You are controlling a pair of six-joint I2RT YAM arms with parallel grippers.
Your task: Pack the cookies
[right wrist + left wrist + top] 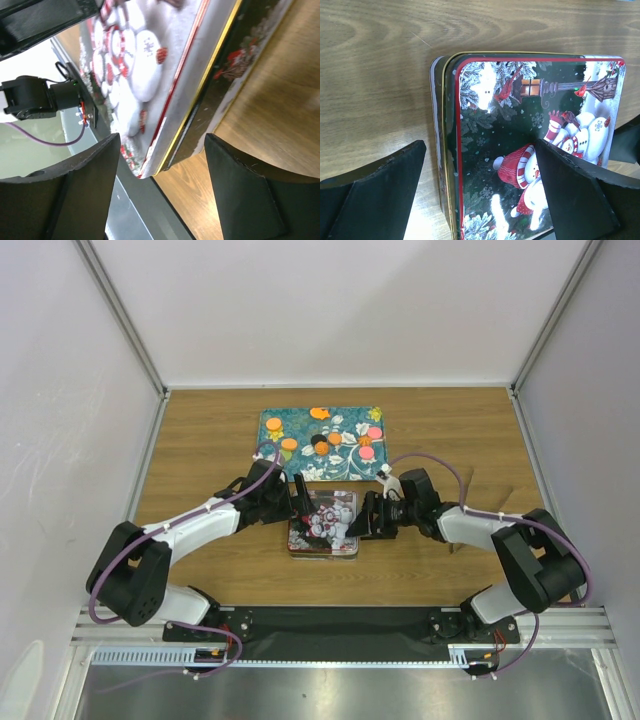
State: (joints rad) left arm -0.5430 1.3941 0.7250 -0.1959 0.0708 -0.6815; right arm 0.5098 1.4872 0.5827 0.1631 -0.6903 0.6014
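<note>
You are looking down on a wooden tabletop (200, 560) with visible grain, boxed in by plain white panels on the left, far and right sides. Aluminium posts rise at both far corners. Along the near edge runs a metal rail (340, 640) that carries both arm bases.

The cookies (334, 438) lie scattered on a teal flowered tray (300, 420) near the middle of the far edge. They are small flat discs, mostly orange and pink, with at least one dark one. From above they are too small to count with confidence.

Between the tray and the near edge, about mid-table, sits a rectangular tin (325, 525) with a snowman print on its lid. The lid covers it, so its inside is hidden.

The left gripper (297, 502) is at the tin's left side and the right gripper (365, 518) at its right side. In the left wrist view the left gripper (480, 150) has its fingers spread wide, one over bare wood, the other over the lid of the tin (520, 130). In the right wrist view the right gripper (162, 142) is likewise spread, its fingers either side of the rim of the tin (165, 65). You cannot tell whether any finger touches metal. Both wrist views cut off part of the tin, and the right one is tilted and blurred at the top.
</note>
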